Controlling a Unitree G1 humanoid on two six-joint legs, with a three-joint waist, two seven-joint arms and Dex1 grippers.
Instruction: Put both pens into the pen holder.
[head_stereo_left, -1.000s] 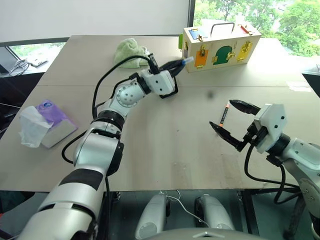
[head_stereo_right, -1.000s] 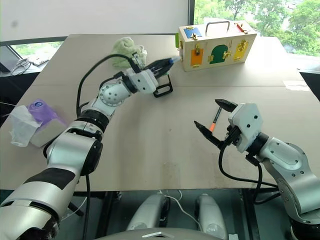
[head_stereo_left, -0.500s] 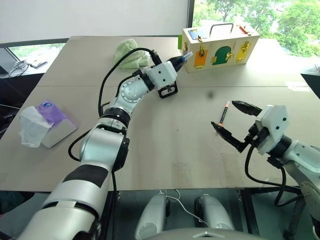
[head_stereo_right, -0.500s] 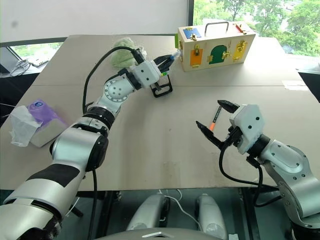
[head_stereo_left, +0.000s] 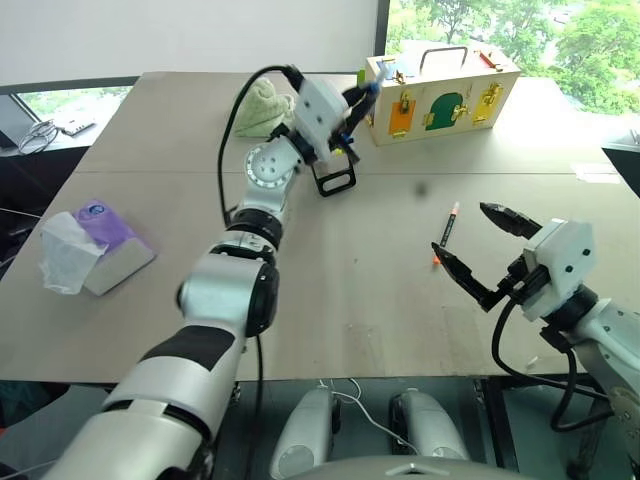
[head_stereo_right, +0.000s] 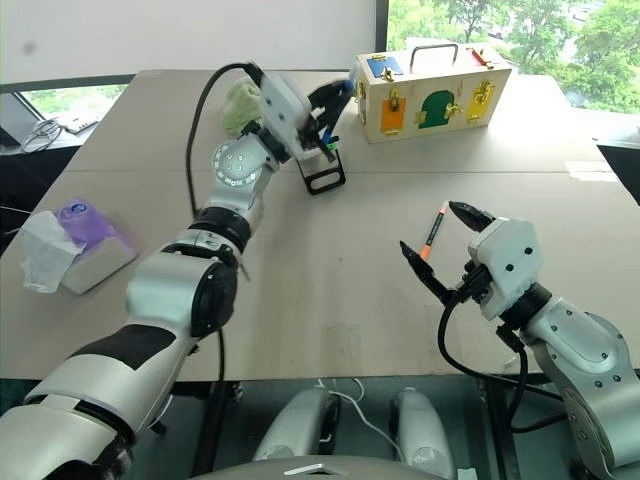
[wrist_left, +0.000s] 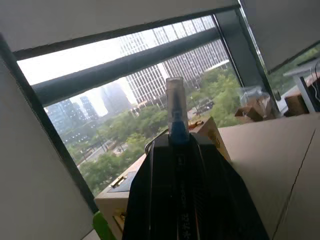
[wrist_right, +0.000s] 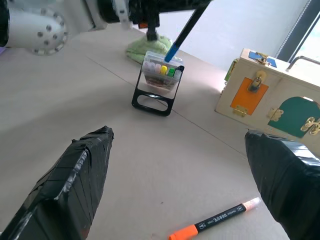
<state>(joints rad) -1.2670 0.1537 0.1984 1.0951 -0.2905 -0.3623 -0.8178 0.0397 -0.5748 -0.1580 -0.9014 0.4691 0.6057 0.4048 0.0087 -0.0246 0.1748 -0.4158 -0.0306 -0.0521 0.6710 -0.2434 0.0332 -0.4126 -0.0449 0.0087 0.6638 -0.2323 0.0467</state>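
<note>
Our left gripper (head_stereo_right: 322, 108) clamps the blue pen (wrist_right: 181, 36), tip angled down just above the pen holder (wrist_right: 157, 82). The orange pen (wrist_right: 216, 221) lies flat beyond and between our right gripper's (head_stereo_left: 485, 252) wide-spread fingers, the nearer arm, its axis running roughly across the gap.

We read no words anywhere. The orange pen (wrist_right: 215, 220) on the bench (head_stereo_left: 330, 300) carries small white print along its black barrel, too fine for us to make out, as is the faint print on the blue pen (wrist_left: 176, 120).
</note>
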